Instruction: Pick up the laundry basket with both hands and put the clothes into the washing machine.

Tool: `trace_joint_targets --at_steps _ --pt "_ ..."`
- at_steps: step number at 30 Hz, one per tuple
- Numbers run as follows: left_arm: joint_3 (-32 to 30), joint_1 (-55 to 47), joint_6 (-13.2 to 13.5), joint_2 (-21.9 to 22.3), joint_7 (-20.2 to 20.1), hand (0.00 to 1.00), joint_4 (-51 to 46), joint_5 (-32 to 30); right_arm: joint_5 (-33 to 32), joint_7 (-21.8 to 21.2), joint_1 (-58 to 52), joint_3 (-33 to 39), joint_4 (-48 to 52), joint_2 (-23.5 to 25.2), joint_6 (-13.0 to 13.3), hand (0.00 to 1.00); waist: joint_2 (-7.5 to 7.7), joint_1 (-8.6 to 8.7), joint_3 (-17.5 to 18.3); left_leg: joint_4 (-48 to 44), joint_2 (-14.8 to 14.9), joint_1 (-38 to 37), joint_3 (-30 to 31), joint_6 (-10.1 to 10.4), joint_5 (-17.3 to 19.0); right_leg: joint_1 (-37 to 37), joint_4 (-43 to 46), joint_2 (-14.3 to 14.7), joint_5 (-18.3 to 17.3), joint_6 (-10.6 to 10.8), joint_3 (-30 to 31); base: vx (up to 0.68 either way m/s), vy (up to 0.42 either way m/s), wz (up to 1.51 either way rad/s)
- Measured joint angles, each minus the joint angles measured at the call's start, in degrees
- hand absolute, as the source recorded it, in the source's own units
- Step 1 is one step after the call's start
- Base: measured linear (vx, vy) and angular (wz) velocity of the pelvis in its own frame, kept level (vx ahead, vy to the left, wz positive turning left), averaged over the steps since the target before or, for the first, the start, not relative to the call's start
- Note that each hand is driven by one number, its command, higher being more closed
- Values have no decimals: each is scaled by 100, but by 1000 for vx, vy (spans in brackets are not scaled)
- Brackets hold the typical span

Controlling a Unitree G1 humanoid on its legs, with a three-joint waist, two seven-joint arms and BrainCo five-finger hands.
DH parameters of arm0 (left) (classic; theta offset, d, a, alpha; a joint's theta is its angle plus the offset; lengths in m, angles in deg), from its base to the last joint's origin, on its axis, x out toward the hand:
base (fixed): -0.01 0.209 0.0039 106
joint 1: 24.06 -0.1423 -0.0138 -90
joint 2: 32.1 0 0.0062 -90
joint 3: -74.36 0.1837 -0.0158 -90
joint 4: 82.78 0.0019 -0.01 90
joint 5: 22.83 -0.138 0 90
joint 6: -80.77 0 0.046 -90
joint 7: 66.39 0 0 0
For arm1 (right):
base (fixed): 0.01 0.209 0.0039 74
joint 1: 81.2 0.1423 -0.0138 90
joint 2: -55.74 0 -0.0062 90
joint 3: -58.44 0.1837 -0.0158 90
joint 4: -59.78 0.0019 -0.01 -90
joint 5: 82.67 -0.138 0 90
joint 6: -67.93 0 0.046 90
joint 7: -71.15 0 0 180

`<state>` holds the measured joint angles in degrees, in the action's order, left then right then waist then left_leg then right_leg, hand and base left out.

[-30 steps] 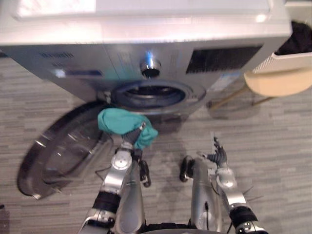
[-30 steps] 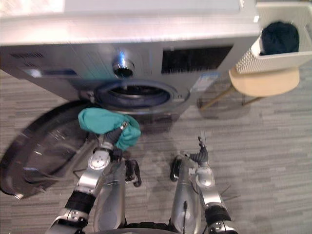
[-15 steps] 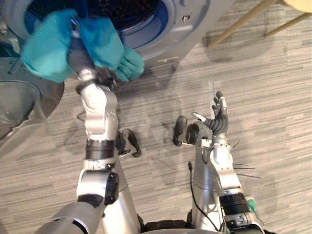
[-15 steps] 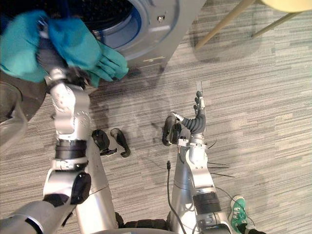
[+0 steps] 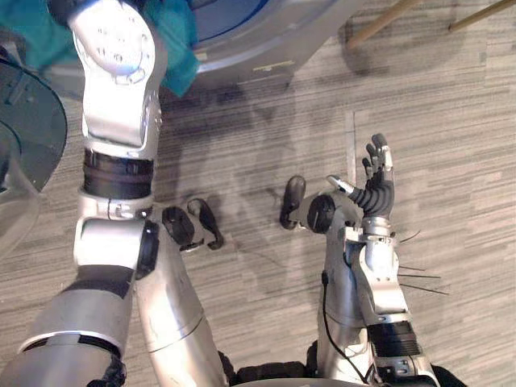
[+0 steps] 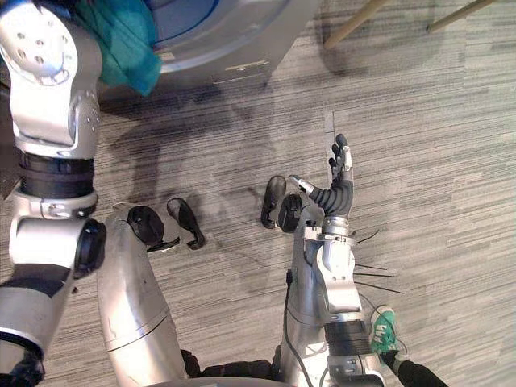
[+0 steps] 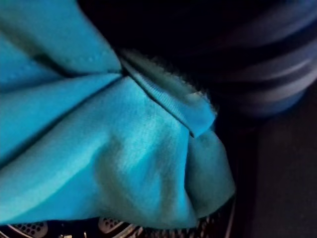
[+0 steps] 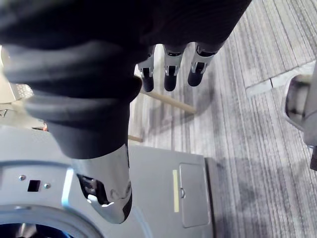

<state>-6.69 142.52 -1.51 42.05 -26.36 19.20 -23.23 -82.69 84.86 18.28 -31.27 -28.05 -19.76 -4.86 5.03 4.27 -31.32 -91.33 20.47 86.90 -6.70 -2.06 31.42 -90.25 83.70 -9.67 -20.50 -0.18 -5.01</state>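
The teal cloth [image 6: 121, 40], soft and creased into folds, hangs at the upper left at the washing machine [image 5: 266, 40] opening. It covers the left hand [image 7: 257, 64], so I cannot tell its grip. Right of centre, the right hand [image 5: 377, 189] holds its fingers straight and empty.

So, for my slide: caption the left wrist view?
Teal cloth bunched up close, the washer's perforated drum showing past it.
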Motion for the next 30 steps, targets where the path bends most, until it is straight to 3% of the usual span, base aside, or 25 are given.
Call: trace_joint_targets --at_steps 4,7,8,12,15,17,20,30 --pt "417 486 -44 -418 -103 100 375 -817 -122 -28 -12 66 60 -8 22 0 6 -8 -3 77 74 94 -1 0 0 -72 -148 84 70 10 -41 15 -7 -13" --pt "954 866 -220 -694 -292 100 691 -1911 -169 -44 -19 100 110 -22 49 0 46 -17 -19 149 158 150 -38 0 0 -132 -302 154 157 12 -44 6 0 -20" --pt "1172 1036 -315 -707 -418 0 889 -2438 -187 -58 -42 109 140 -37 57 0 60 -14 -16 201 158 164 -68 -2 -1 -163 -356 152 182 17 -39 9 2 -9" --pt "1678 1284 -400 -714 -1044 0 1591 -3550 -280 -172 -47 94 142 -162 226 0 60 6 -17 287 176 181 -109 -2 0 -190 -456 160 191 35 -44 18 -1 -5" --pt "1653 1288 -332 -635 -1751 0 2223 -3614 -292 -273 -47 98 112 -225 241 0 59 22 -17 291 197 190 -110 -2 -1 -190 -471 166 192 37 -59 15 -4 -5" --pt "1260 1278 -461 -351 -2639 0 3043 -3505 -398 -431 -46 114 91 -234 161 0 59 14 -17 250 247 196 -111 -2 -1 -190 -440 187 191 37 -71 4 -16 -4" --pt "735 1215 -646 -202 -3266 0 3329 -3246 -514 -639 -46 136 90 -238 18 0 60 7 -17 220 254 203 -96 -2 0 -200 -386 192 185 41 -69 -10 -17 3" --pt "-400 1025 -937 44 -3902 0 3361 -2147 -596 -786 -44 165 82 -239 -28 0 60 -36 -17 281 235 204 -79 -9 -12 -196 -393 171 191 30 -96 -4 -6 1"
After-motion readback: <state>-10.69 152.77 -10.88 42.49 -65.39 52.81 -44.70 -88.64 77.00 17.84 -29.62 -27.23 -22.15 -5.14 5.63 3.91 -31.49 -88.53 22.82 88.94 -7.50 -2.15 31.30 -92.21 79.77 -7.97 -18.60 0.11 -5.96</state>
